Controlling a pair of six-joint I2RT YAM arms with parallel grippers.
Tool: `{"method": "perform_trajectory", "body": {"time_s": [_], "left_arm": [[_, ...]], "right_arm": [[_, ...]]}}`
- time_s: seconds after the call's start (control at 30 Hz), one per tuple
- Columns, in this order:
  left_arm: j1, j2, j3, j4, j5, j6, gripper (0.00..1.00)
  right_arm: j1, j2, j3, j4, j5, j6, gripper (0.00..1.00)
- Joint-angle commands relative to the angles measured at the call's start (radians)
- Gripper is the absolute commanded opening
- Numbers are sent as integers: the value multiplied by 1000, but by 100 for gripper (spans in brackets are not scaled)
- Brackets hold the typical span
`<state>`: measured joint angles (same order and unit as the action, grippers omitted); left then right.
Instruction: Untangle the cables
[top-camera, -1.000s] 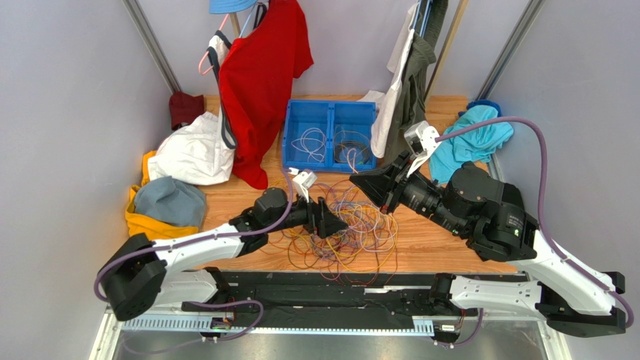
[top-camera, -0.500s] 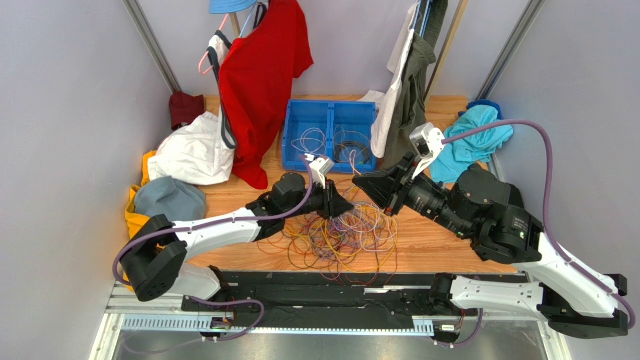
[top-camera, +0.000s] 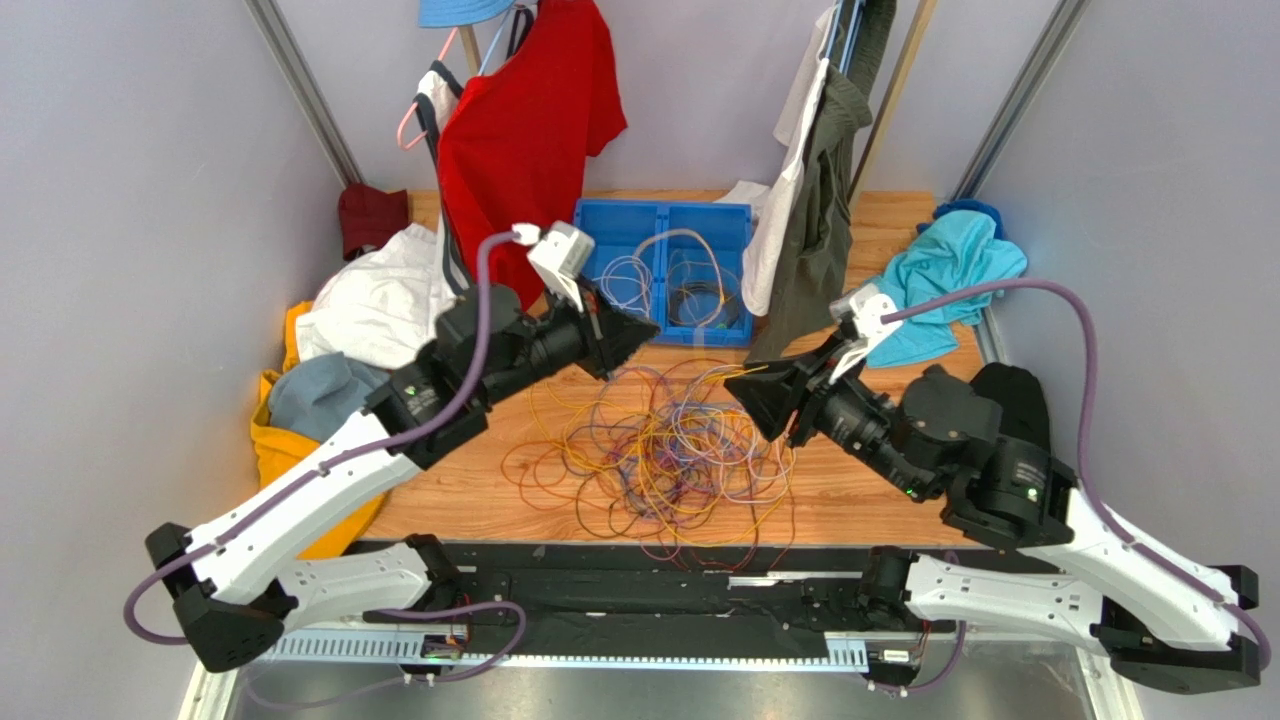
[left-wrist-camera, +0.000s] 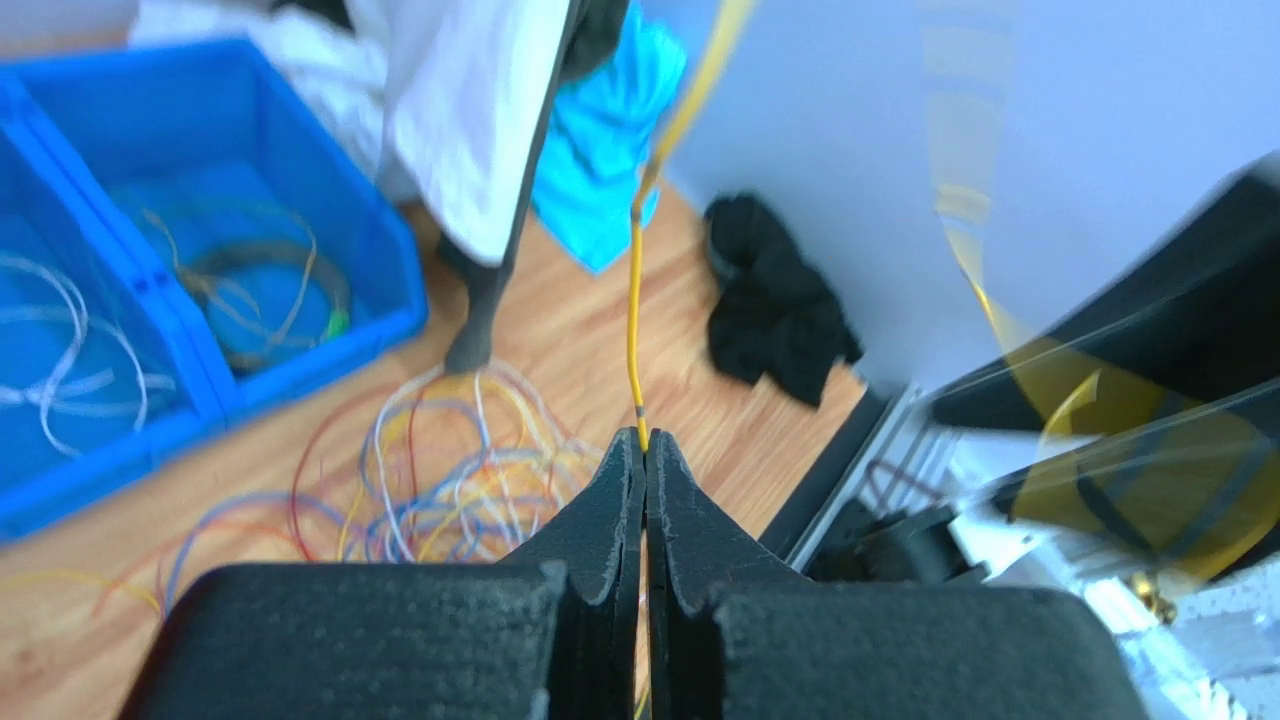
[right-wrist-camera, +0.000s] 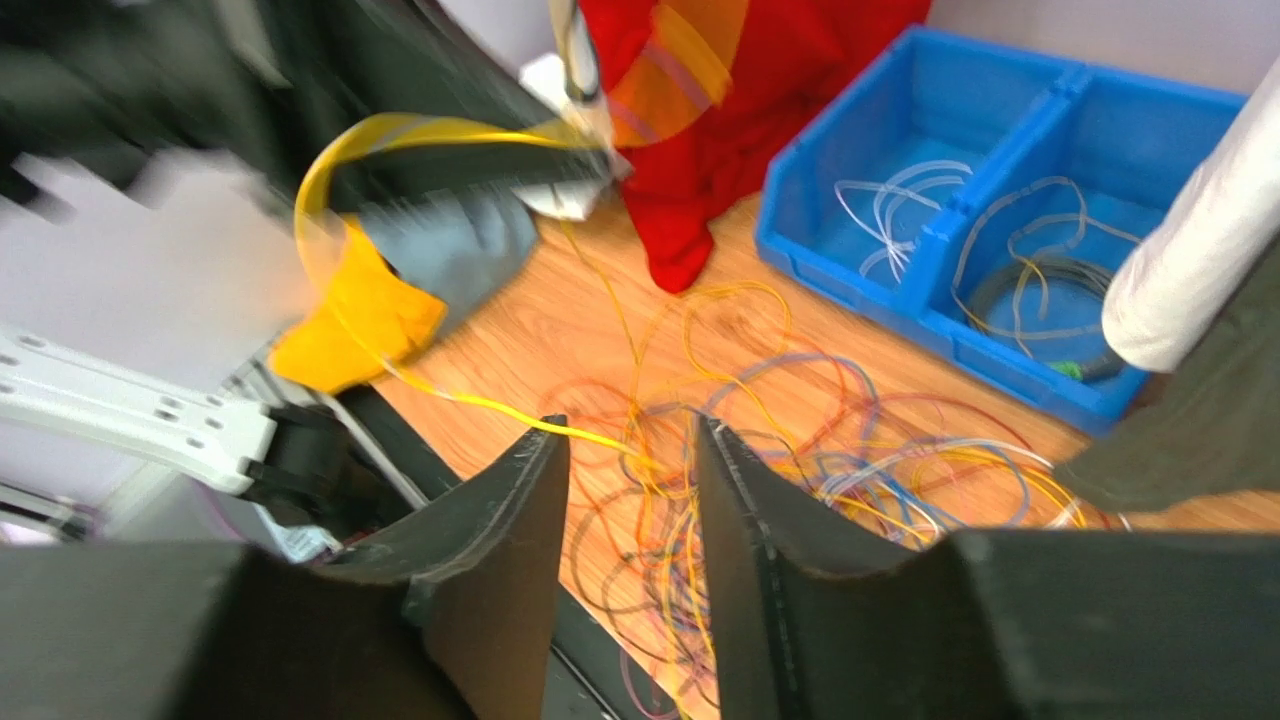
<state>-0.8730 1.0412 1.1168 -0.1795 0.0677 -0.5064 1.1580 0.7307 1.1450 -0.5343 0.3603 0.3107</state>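
Note:
The cables (top-camera: 661, 458) lie as a tangled heap of orange, yellow, purple, red and white loops on the wooden table, also visible in the left wrist view (left-wrist-camera: 451, 488) and the right wrist view (right-wrist-camera: 796, 435). My left gripper (top-camera: 646, 323) hangs above the heap's far left side near the blue bin, shut on one yellow cable (left-wrist-camera: 636, 323) that rises from its tips (left-wrist-camera: 643, 438). My right gripper (top-camera: 736, 387) is at the heap's right edge, jaws open (right-wrist-camera: 631, 443). A slack yellow cable (right-wrist-camera: 496, 408) crosses just past its left fingertip, not gripped.
A blue two-compartment bin (top-camera: 661, 207) holding a few loose wires stands behind the heap. A red shirt (top-camera: 519, 135) and pale garments (top-camera: 804, 165) hang at the back. White cloth (top-camera: 383, 308), a grey and yellow heap (top-camera: 338, 405) and teal cloth (top-camera: 939, 278) lie at the sides.
The left gripper shut on a yellow cable in the heap, then lifted up and back toward the bin. The right gripper opened and dropped slightly nearer.

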Motion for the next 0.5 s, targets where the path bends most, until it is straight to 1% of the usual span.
{"method": "perform_trajectory", "body": {"time_s": [0.0,0.03,0.1,0.13,0.23,0.37,0.4,0.47], "left_arm": [[9,42,184,-199,20,23,0],[9,55,234,-207,32,17,0],[11,83,291,-212,49,2,0],[11,92,311,-218,47,2,0],[25,131,418,-264,34,0,0],[31,207,599,-357,1,40,0],[32,224,685,-370,0,48,0],[34,276,777,-425,-20,72,0]], "right_arm": [[2,50,-45,36,46,-5,43],[2,64,-45,46,51,-7,49],[-1,110,-21,42,48,-7,53],[-3,122,-10,22,43,-5,58],[-4,128,-10,1,35,10,63],[-3,40,-93,5,51,34,63],[-3,24,-112,7,49,41,63],[-3,-10,-168,7,51,65,63]]}}
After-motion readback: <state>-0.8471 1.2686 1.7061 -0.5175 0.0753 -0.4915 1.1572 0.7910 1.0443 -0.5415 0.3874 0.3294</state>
